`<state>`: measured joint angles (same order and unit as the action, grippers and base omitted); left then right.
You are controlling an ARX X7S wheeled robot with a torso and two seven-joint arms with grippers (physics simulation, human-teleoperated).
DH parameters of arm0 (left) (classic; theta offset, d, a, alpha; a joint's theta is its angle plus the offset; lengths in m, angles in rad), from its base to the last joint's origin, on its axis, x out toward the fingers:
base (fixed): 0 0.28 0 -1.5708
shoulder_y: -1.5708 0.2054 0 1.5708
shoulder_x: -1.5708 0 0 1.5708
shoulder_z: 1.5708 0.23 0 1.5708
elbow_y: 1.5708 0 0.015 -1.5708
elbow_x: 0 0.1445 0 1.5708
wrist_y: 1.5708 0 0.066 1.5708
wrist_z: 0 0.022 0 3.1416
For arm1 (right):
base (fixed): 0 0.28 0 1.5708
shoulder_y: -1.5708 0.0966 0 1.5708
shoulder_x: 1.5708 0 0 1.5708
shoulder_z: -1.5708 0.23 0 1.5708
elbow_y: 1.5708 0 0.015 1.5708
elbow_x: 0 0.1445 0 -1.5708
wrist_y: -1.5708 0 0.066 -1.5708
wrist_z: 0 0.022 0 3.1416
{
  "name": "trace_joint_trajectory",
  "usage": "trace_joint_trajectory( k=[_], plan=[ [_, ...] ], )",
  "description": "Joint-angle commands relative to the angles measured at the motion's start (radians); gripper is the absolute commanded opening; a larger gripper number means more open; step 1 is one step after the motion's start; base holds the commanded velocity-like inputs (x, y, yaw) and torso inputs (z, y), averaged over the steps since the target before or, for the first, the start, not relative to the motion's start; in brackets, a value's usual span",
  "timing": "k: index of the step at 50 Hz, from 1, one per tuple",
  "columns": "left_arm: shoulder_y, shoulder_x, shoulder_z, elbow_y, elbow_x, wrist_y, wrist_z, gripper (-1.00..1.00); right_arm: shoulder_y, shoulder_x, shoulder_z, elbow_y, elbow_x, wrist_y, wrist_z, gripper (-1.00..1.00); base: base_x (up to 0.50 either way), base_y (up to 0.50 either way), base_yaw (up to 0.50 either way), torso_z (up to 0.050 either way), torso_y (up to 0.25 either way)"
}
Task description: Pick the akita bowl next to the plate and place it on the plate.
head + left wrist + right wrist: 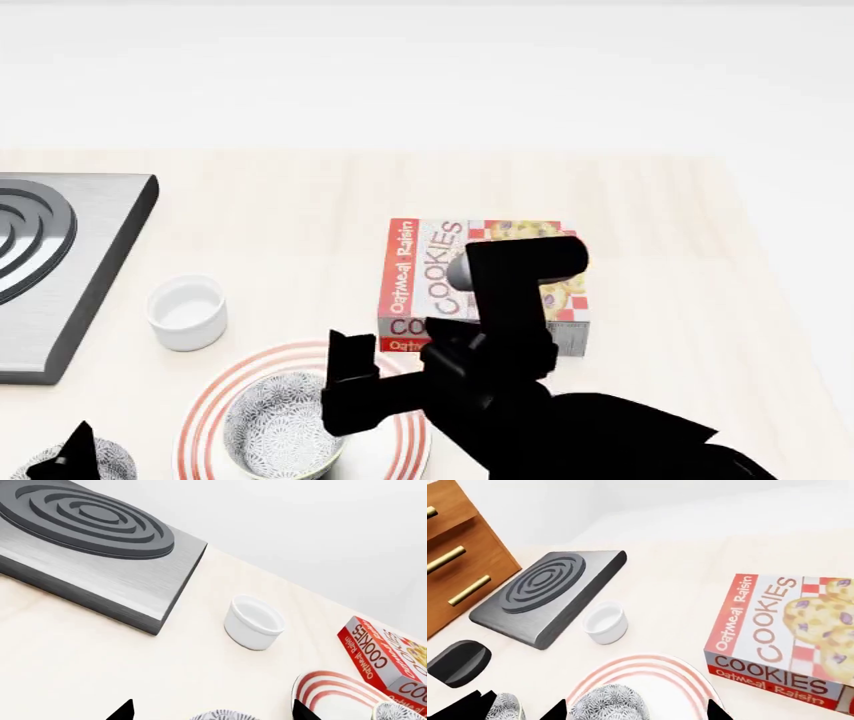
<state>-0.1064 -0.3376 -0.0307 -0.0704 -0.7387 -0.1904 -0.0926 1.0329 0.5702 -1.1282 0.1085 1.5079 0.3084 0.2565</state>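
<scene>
One speckled akita bowl (278,438) stands on the red-ringed plate (400,440). My right gripper (637,711) is open, its fingertips spread on either side of that bowl (607,702) over the plate (654,667). A second akita bowl (94,468) sits on the table just left of the plate. My left gripper (211,711) is open, and this bowl's rim (223,715) shows between its fingertips. In the left wrist view the plate (330,687) and the bowl on it (398,712) lie off to one side.
A plain white cup (187,312) stands between the stove burner (54,270) and the plate. A cookie box (487,285) lies behind the plate, partly hidden by my right arm. Wooden drawers (454,555) show beyond the stove in the right wrist view.
</scene>
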Motion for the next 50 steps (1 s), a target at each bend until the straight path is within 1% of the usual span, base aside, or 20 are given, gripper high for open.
trace_joint_trajectory(
  k=[1, 5, 14, 24, 28, 34, 45, 50],
  plan=[
    [-0.002, -0.001, 0.003, -0.005, -0.001, 0.002, 0.000, 1.00, -0.081, 0.097, 0.010, -0.154, -0.088, -0.096, 0.077, 1.00, 0.00, 0.00, 0.00, 0.000, 0.000],
    [-0.003, -0.002, 0.004, -0.010, 0.000, 0.005, 0.003, 1.00, -0.129, 0.135, 0.020, -0.195, -0.103, -0.141, 0.094, 1.00, 0.00, 0.00, 0.00, 0.000, 0.000],
    [-0.001, -0.004, 0.004, -0.004, -0.002, 0.004, -0.002, 1.00, -0.190, 0.182, 0.022, -0.265, -0.175, -0.206, 0.151, 1.00, 0.00, 0.00, 0.00, 0.000, 0.000],
    [-0.003, -0.005, 0.008, -0.004, -0.001, 0.004, -0.005, 1.00, -0.239, 0.211, 0.025, -0.289, -0.228, -0.256, 0.189, 1.00, 0.00, 0.00, 0.00, 0.000, 0.000],
    [-0.003, -0.004, 0.009, -0.008, 0.000, 0.008, -0.003, 1.00, -0.253, 0.225, 0.019, -0.301, -0.280, -0.265, 0.239, 1.00, 0.00, 0.00, 0.00, 0.000, 0.000],
    [-0.003, -0.003, 0.012, -0.007, 0.002, 0.009, -0.006, 1.00, -0.283, 0.228, 0.016, -0.290, -0.317, -0.294, 0.256, 1.00, 0.00, 0.00, 0.00, 0.000, 0.000],
    [-0.001, -0.006, 0.014, -0.004, 0.002, 0.010, -0.010, 1.00, -0.325, 0.265, 0.017, -0.327, -0.417, -0.339, 0.344, 1.00, 0.00, 0.00, 0.00, 0.000, 0.000],
    [-0.004, -0.007, 0.016, -0.009, 0.002, 0.011, -0.007, 1.00, -0.347, 0.283, 0.029, -0.345, -0.427, -0.373, 0.360, 1.00, 0.00, 0.00, 0.00, 0.000, 0.000]
  ],
)
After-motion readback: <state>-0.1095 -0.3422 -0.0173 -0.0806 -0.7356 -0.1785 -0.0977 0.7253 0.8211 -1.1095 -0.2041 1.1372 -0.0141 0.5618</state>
